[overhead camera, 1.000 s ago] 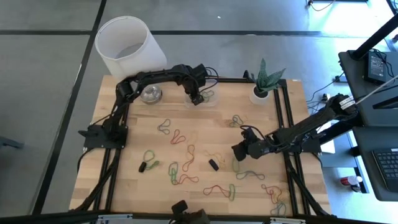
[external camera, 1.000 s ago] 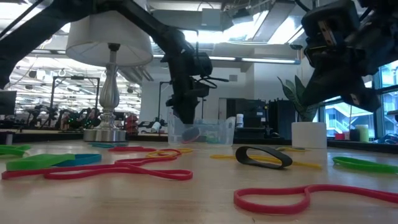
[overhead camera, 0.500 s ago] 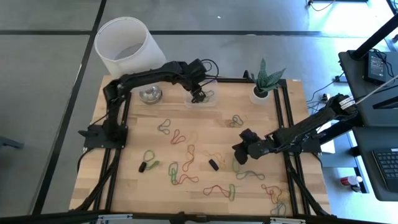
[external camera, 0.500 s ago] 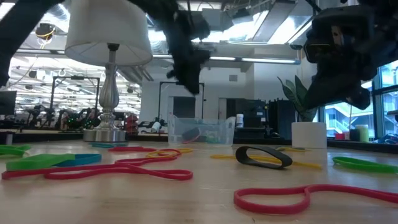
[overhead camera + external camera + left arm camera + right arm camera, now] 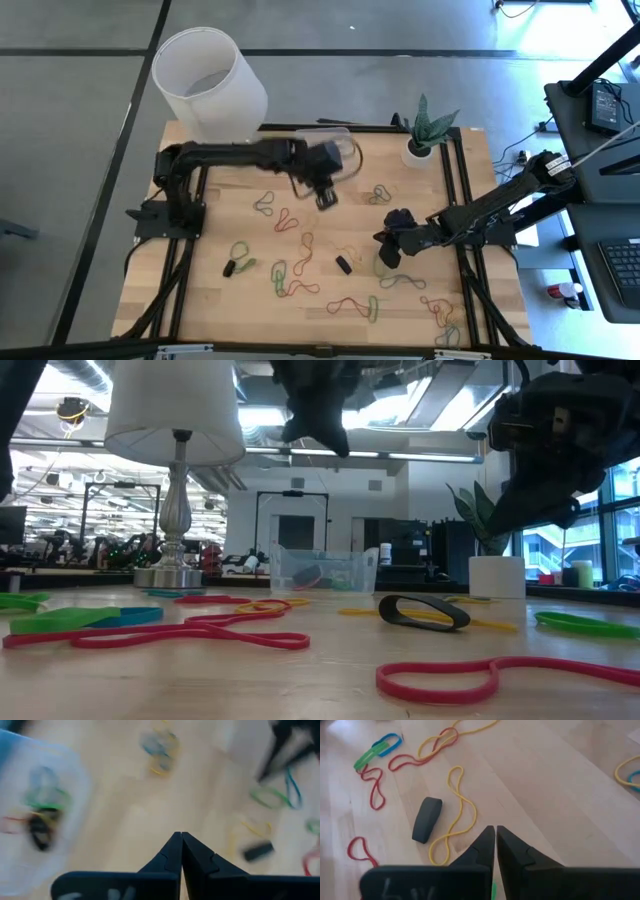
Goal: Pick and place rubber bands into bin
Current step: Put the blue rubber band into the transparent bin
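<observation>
Several rubber bands (image 5: pixel 300 245) in red, green, yellow and black lie loose over the wooden table. The clear bin (image 5: pixel 322 570) stands toward the far edge with a few bands inside, and shows blurred in the left wrist view (image 5: pixel 30 810). My left gripper (image 5: pixel 326 197) hangs shut and empty above the table's middle, just nearer than the bin. My right gripper (image 5: pixel 385 250) hovers right of centre with its fingers together (image 5: pixel 495 829). A black band (image 5: pixel 426 819) and a yellow band (image 5: pixel 455 815) lie ahead of it. My right gripper has a bit of green (image 5: pixel 493 891) showing low between its fingers. Whether they touch a green band I cannot tell. My left gripper touches nothing.
A lamp with a big white shade (image 5: pixel 208 75) stands at the far left corner. A potted plant (image 5: pixel 418 152) stands at the far right. More bands lie near the front edge (image 5: pixel 350 305) and front right (image 5: pixel 445 315).
My left gripper has risen out of the bin, swung toward the table's near edge and shut empty. The bin has stayed in place. My right gripper has kept about where it was.
</observation>
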### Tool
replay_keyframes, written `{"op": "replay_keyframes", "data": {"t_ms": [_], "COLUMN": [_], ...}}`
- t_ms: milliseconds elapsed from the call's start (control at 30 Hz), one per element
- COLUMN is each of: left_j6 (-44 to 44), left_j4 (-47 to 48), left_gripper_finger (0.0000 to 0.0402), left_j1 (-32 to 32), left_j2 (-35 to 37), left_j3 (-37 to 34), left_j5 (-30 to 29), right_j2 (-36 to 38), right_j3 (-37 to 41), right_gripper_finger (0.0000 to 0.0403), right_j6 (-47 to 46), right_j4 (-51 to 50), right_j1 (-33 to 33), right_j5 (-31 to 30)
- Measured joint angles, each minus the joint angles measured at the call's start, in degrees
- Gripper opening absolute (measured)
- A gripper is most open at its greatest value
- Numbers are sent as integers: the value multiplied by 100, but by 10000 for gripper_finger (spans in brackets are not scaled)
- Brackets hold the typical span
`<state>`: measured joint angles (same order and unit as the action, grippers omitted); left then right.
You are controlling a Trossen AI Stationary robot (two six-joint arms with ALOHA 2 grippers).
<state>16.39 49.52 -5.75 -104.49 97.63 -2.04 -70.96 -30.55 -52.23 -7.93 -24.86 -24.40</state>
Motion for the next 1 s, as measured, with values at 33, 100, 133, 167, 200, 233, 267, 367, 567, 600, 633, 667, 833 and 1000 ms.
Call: {"op": "replay_keyframes", "data": {"t_ms": [33,100,133,167,200,233,267,367,567,600,633,667,833,1000], "left_j6": [81,300,444,582,705,797,868,1020,1355,1380,1387,1391,1329,1101], "left_j4": [-13,-182,-281,-374,-493,-614,-774,-1212,-1695,-1797,-1899,-1939,-2433,-2585], "left_gripper_finger": [1,2,2,1,1,1,1,2,2,1,1,1,2,1], "left_j1": [172,486,636,782,910,1037,1153,1456,1821,1854,1878,1904,1965,1943], "left_j2": [-4,-4,-4,-4,-5,-9,-9,-9,171,244,334,456,1243,2191], "left_j3": [-117,-404,-546,-692,-848,-987,-1136,-1543,-2249,-2355,-2485,-2625,-3435,-4219], "left_j5": [-2,0,0,1,1,-2,-2,0,-9,-18,-27,-62,-279,-304], "right_j2": [0,0,0,0,0,0,0,0,0,0,0,0,-4,-63], "right_j3": [0,0,0,0,0,0,0,2,-183,-280,-397,-522,-1290,-2044], "right_gripper_finger": [23,23,23,23,23,23,23,23,5,5,6,6,4,2], "right_j6": [-2,13,13,10,7,8,16,78,179,179,183,193,127,-481], "right_j4": [12,45,52,56,78,104,133,250,146,62,-99,-283,-1608,-2859], "right_j1": [0,0,0,0,0,0,0,0,-29,-55,-75,-100,-246,-404], "right_j5": [0,0,0,-2,0,0,3,154,610,612,608,610,611,623]}}
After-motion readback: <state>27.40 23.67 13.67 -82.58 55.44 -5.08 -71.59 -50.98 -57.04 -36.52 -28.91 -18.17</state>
